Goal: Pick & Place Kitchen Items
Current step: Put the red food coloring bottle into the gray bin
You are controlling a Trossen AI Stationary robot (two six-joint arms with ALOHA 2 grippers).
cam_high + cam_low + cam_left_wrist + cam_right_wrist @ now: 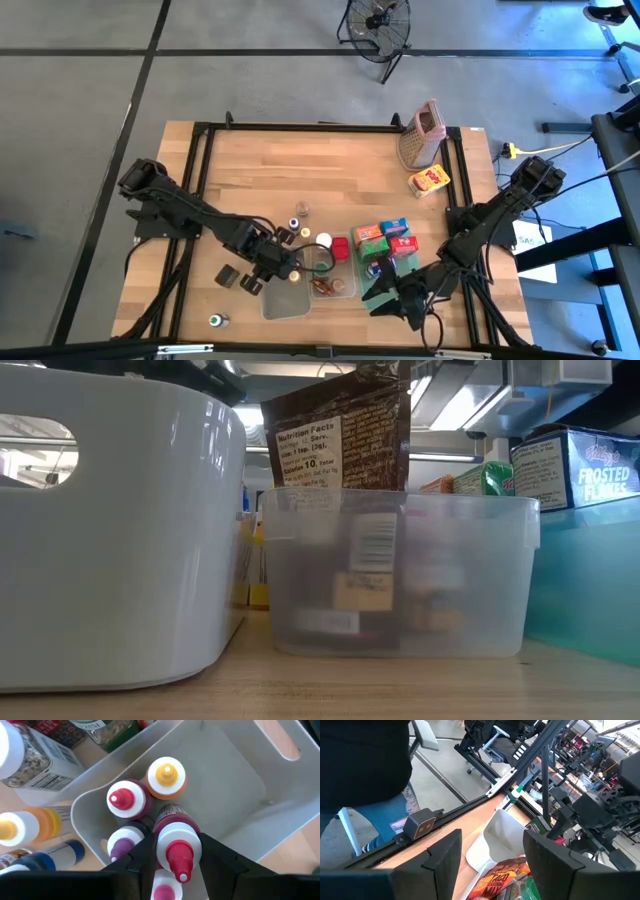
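My left gripper (272, 265) points steeply down into the far corner of a white tub (240, 785) and is shut on a dark-red bottle with a white cap and red nozzle (175, 847). Around it in that corner stand a red-nozzled bottle (122, 800), a yellow-nozzled orange one (167, 775) and a purple one (121, 846). My right gripper (492, 855) waits open over the near right of the table (395, 292), with nothing between its fingertips; an orange packet (500, 879) shows below them. My left gripper pinches the bottle's white cap (176, 836), just under the red nozzle, between its two fingers (145, 855). The fingers come from above, pointing down. The bottle stands upright among the other bottles; whether its base rests on the tub's floor is hidden.
A clear tub (335, 268) with a brown bag (340, 440) and a green tray of cartons (392, 240) sit right of the white tub. Loose bottles (25, 825) and jars (301, 209) stand behind it. A metal grater (422, 135) and yellow carton (428, 181) stand far right.
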